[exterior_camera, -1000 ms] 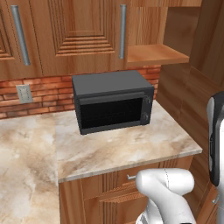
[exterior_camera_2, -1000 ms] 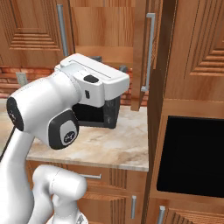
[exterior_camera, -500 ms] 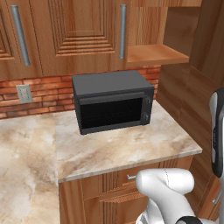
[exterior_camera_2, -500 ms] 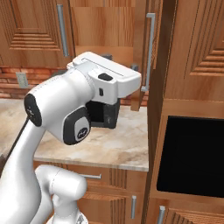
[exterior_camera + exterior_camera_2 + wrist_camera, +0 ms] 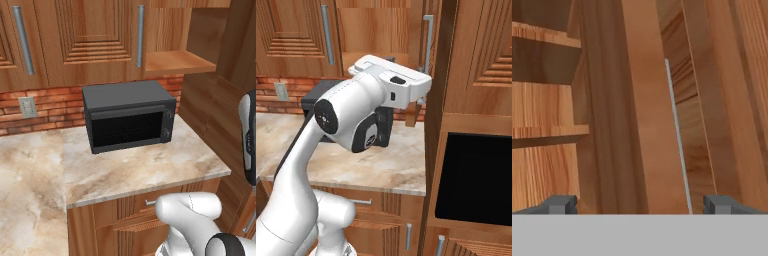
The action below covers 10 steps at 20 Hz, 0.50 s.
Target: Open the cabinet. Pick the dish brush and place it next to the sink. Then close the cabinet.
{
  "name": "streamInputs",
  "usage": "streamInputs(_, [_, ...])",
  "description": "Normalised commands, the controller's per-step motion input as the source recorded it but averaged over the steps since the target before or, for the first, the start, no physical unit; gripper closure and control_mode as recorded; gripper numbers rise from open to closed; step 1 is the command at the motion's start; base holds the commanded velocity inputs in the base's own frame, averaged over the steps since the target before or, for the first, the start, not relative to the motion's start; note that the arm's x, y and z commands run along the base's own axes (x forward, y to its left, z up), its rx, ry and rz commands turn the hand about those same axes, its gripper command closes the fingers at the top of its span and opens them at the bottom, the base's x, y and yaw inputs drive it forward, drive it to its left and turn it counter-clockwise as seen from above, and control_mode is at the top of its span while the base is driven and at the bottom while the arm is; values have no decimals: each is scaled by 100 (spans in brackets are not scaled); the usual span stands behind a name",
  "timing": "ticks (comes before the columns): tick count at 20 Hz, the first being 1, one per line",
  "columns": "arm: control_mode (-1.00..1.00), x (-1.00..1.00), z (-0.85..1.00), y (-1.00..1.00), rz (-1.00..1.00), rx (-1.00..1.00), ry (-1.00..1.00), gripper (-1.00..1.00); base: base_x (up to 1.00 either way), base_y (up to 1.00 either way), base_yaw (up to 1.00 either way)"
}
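**Jaws wide open at the edge of the swung-out cabinet door**

In the hand view I have the gripper (image 5: 641, 204) spread as wide as it goes. One fingertip (image 5: 559, 204) sits far left and the other far right. Between them I see the thin edge of a wooden door (image 5: 643, 100) with its silver bar handle (image 5: 677, 135) just beside it. I cannot tell whether either tip touches wood or bar. Left of that edge two bare wooden shelves (image 5: 542, 131) recede into shadow.

The cabinet (image 5: 95, 40) hangs on the wall above the black microwave (image 5: 127, 115). From the left base view its left part is closed, with a vertical handle (image 5: 140, 35) at the seam. Right of that seam it is open, showing a shelf board (image 5: 177, 61).

The right base view gives what the left one lacks. The arm (image 5: 351, 120) reaches up and across the microwave, its white hand level with the cabinet's lower edge, close to a tall wooden unit (image 5: 476, 65). That unit boxes the hand in on the right, so room there is tight. Below it lies a black recess (image 5: 473, 180).

The marble counter (image 5: 140, 170) in front of the microwave is open ground, running left along the brick wall (image 5: 45, 107) past an outlet (image 5: 28, 106).
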Motion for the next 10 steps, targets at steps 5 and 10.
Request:
streamInputs(5, [-100,19,0,-22,9,1,0,-100,0,0,0])
streamInputs(10, [-100,20,0,-17,8,0,0,-100,0,0,0])
